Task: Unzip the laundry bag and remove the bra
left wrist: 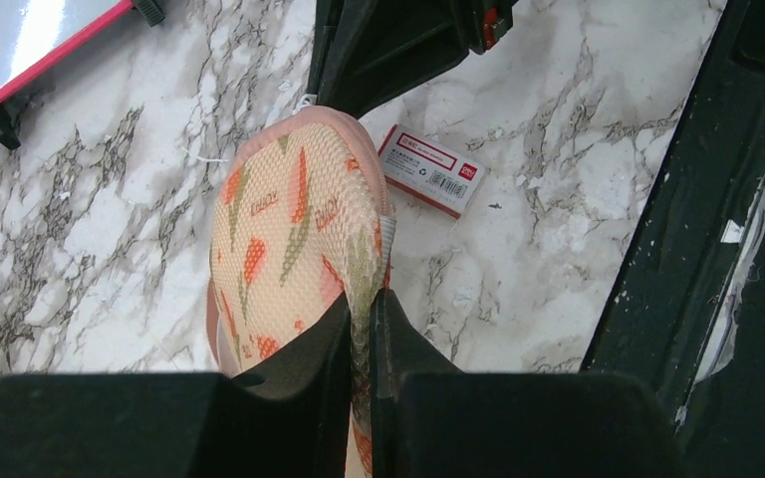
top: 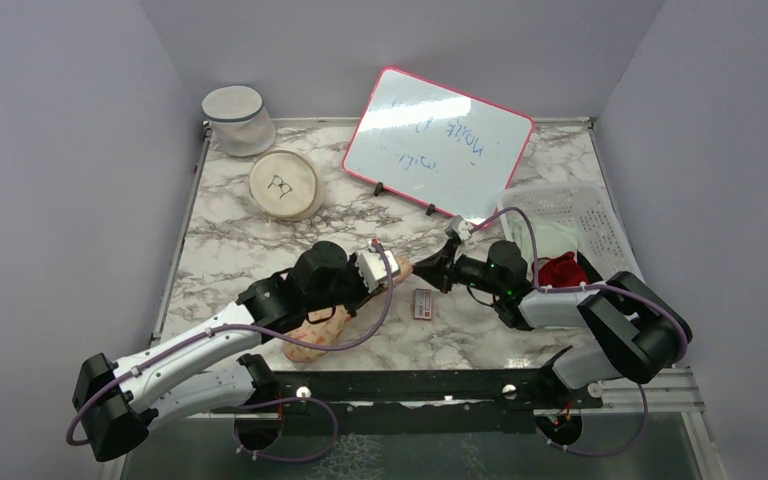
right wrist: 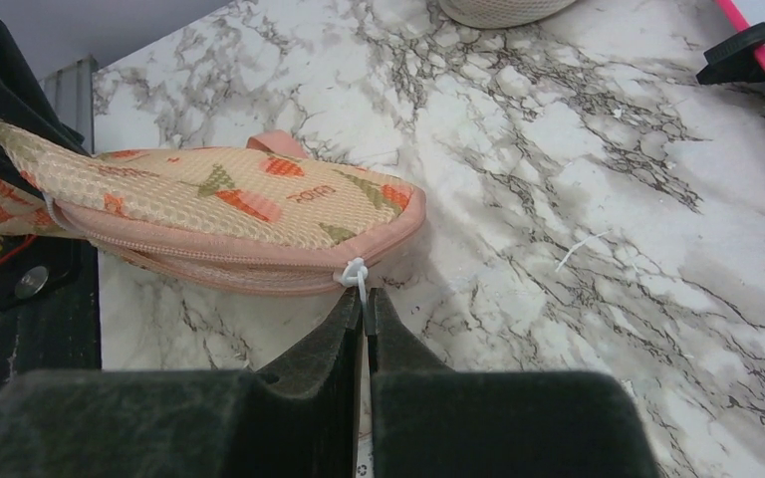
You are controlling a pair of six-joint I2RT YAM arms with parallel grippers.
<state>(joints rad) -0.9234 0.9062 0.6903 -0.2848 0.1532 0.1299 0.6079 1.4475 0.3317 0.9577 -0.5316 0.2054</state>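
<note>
Only blurred lettering on carrot-print cream mesh laundry bag [right wrist: 259, 261], bag pinched in left gripper [left wrist: 361, 329], its white zipper cord [right wrist: 356, 274] nipped by right gripper [right wrist: 363, 314], barcode-labelled red-white card [left wrist: 430, 171] just beyond left gripper

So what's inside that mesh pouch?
The red and green print you can see is on the laundry bag mesh itself; inside is likely the bra. The zipper looks closed, so its cups and straps are covered.
</note>
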